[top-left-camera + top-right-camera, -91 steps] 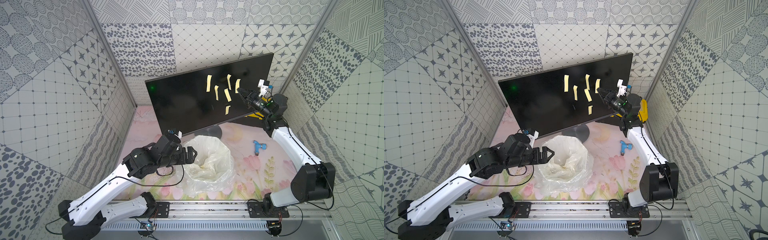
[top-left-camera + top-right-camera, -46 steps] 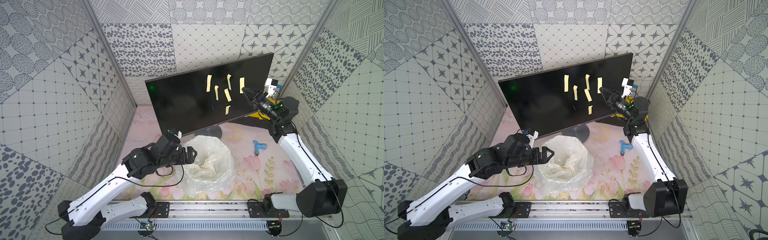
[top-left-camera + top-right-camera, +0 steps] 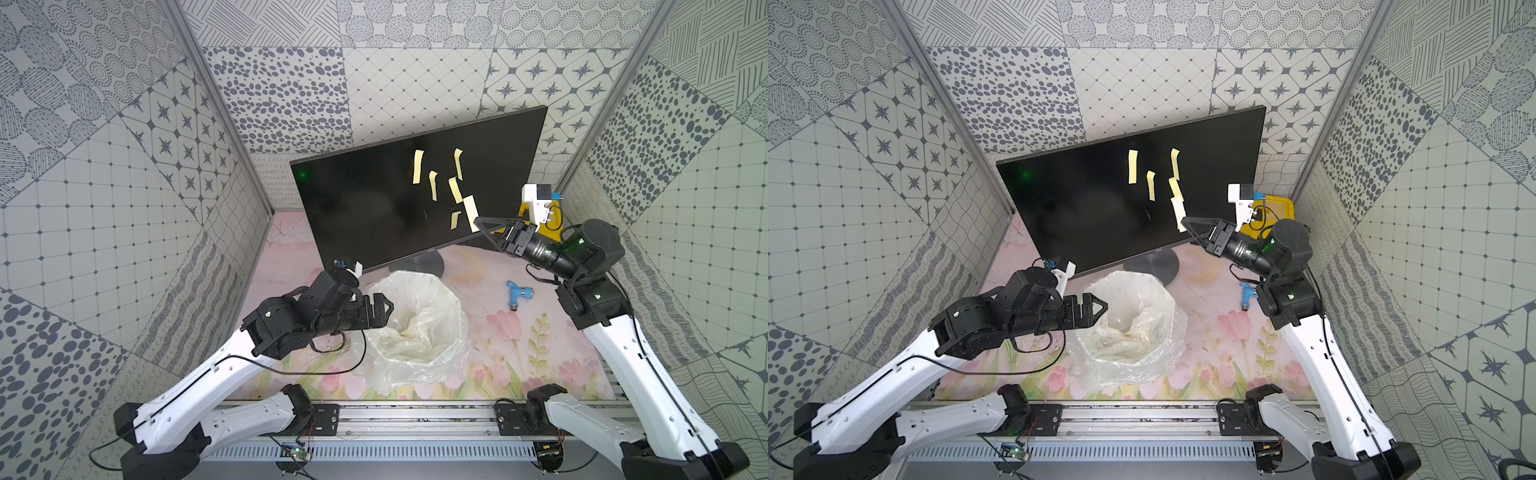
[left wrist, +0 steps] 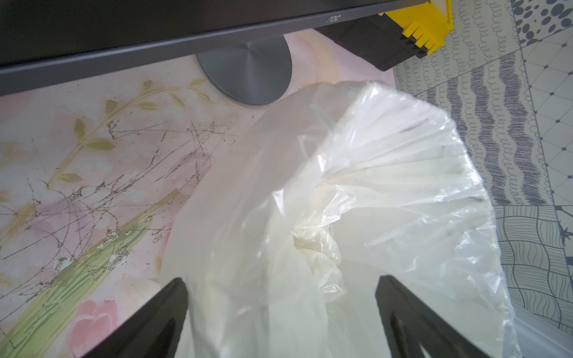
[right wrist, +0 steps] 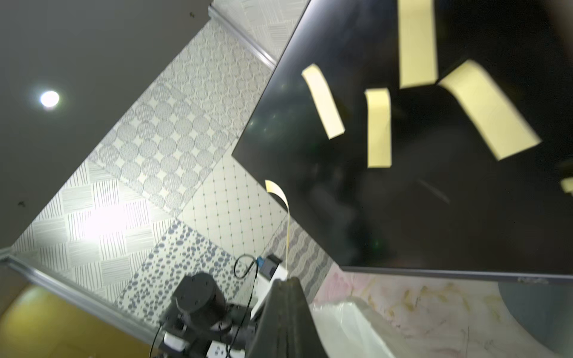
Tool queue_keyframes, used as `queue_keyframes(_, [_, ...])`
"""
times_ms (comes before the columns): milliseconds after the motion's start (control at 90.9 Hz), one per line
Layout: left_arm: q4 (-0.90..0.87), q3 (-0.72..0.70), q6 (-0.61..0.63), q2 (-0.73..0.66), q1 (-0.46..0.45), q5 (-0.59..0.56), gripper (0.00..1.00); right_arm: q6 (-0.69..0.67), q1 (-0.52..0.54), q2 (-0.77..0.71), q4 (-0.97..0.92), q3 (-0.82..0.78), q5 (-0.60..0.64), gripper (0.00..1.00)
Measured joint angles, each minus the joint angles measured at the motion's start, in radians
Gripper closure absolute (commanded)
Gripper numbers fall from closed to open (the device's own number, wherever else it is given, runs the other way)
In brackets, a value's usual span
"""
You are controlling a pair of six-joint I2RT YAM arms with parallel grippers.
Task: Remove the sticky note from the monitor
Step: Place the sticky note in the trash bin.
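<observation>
The right pincer (image 3: pixel 478 220) stays clamped on the sticky note (image 3: pixel 470 209), now peeled free and drawn down from where it hung; the monitor (image 3: pixel 365 208) stands just beyond its tips, five other notes (image 3: pixel 417 166) still stuck.

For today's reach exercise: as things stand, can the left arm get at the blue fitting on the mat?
Probably not directly: the bagged bin stands between the left gripper and the blue fitting.

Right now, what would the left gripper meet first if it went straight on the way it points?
The clear plastic bag: the left gripper, jaws open, points at the bag's near side, which in the left wrist view reaches between the jaws. Whether they touch it I cannot tell.
</observation>
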Motion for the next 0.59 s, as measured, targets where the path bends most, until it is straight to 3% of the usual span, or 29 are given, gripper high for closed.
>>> queue_keyframes(242, [0.001,-0.002,0.000,0.001,0.000,0.000,0.01,-0.177,0.266,0.003,-0.288,0.001,0.041,1.00])
queue_keyframes(495, [0.010,-0.002,0.000,0.003,0.000,0.000,0.01,-0.291,0.425,0.080,-0.459,0.020,0.130,1.00])
queue_keyframes(594, [0.015,-0.002,0.000,0.003,0.000,0.000,0.01,-0.332,0.465,0.126,-0.509,0.054,0.172,0.72])
